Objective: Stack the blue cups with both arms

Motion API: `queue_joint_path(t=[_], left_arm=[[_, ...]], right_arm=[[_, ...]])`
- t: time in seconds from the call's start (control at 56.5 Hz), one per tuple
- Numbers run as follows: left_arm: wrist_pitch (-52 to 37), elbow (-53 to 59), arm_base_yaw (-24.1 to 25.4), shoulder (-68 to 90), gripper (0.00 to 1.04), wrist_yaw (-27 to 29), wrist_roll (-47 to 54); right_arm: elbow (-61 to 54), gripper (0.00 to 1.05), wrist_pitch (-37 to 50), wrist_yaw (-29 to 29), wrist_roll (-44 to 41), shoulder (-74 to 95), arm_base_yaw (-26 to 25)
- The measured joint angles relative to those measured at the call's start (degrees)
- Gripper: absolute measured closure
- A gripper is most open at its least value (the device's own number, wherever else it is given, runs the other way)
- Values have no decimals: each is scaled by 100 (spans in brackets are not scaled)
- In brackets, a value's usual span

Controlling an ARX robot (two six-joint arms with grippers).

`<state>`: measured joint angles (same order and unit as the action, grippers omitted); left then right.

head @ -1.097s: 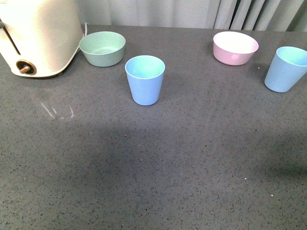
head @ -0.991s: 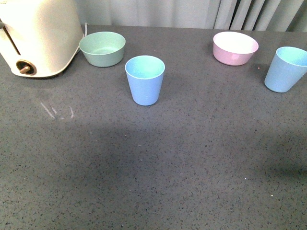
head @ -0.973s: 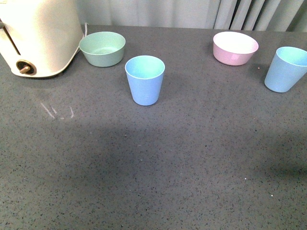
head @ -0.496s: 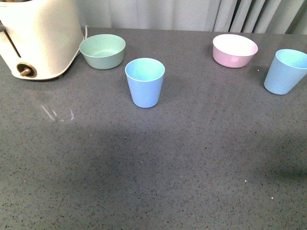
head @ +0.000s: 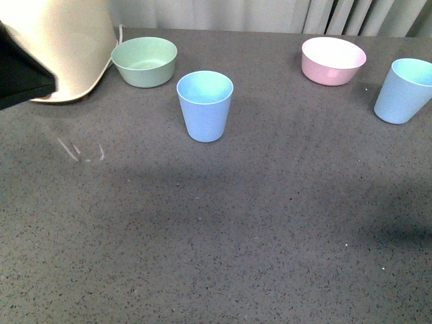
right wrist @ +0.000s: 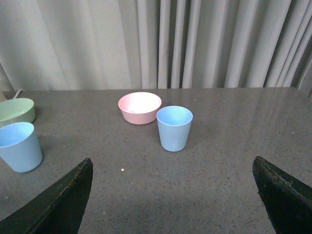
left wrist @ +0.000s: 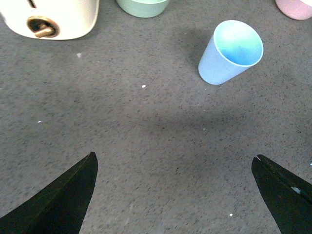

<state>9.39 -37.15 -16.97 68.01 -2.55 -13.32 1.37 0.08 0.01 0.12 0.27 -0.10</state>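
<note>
— How is the light?
— Soft and even, seemingly from above; nothing is blown out. In the front view a broad, blurry shadow band crosses the table (head: pixel 270 283), darker at the lower right.
— Any glare?
— Only faint pale streaks on the tabletop at the left (thin ones). The nearer blue cup (head: pixel 205 106) throws a weak shadow beside it.
— Sharpness?
— Good mid-frame. The black shape (head: pixel 23 77) at the left edge is blurred; the left gripper (left wrist: pixel 175 195) and right gripper (right wrist: pixel 173 195) show only flat black silhouettes.

left gripper (left wrist: pixel 174 157): jaws spread | right gripper (right wrist: pixel 171 161): jaws spread | left arm (head: pixel 20 79): probably the black shape, front view
</note>
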Motion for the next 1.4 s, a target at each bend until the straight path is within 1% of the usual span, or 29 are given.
queue_joint_path(t=[0.035,0.088,0.124,0.301,0.566,0.85,0.973,1.257,1.31,1.363,1.398], left_arm=[[-39,-236,-122,365,9,52,-63],[-55,-629,-293,1012,9,-20,-190],[-72,-885,-398,1432,9,57,-225],[-2,-1969,-605,2800,9,223,-273],[210,-2796,-702,3545,9,369,-433],[378,-3346,-848,4070,9,426,-581],[483,-3661,-835,4354,9,476,-654],[883,-4656,-640,5209,9,603,-717],[933,-4712,-634,5292,12,608,-715],[957,-4756,-632,5377,20,621,-715],[973,-4774,-634,5405,24,612,-717]], right_arm=[[0,9,0,0,0,0,0],[0,9,0,0,0,0,0],[0,9,0,0,2,0,0],[0,9,0,0,2,0,0],[0,9,0,0,0,0,0],[0,9,0,0,0,0,0],[0,9,0,0,0,0,0],[0,9,0,0,2,0,0],[0,9,0,0,0,0,0],[0,9,0,-2,0,0,0],[0,9,0,0,2,0,0]])
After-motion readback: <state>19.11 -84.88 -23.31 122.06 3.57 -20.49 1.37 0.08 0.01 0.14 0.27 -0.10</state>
